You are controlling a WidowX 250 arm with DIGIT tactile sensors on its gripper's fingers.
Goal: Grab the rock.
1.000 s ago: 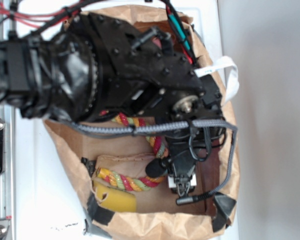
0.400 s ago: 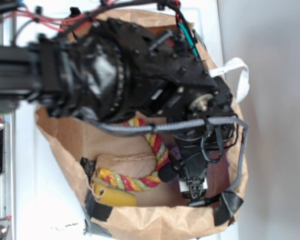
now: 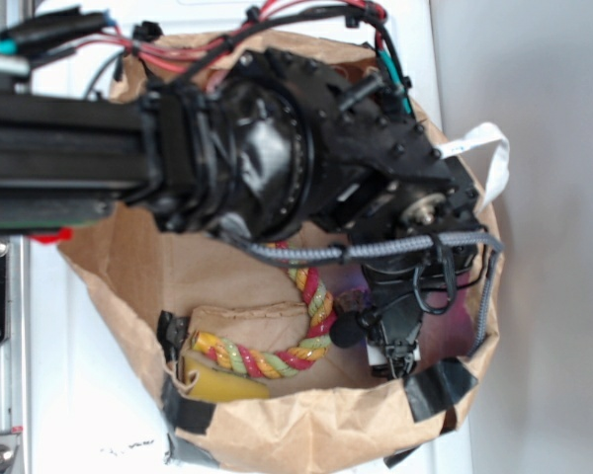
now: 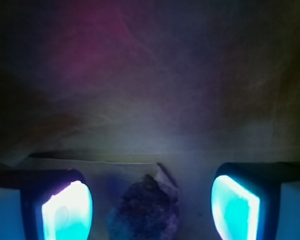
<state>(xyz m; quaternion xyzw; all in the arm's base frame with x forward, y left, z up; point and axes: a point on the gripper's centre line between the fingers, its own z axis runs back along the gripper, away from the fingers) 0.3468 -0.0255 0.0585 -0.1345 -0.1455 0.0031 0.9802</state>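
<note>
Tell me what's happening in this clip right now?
A robot arm is reaching down into a brown paper bag taped at its corners. The bag holds a coloured rope and a yellow block. The wrist view shows the end effector open, with the rock sitting between its two fingers and gaps on both sides, so nothing is gripped yet. From the outside view the arm partly hides the rock.

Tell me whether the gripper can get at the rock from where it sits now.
Probably yes. In the wrist view the rock lies between the open gripper's two fingers, with nothing between them and it.
</note>
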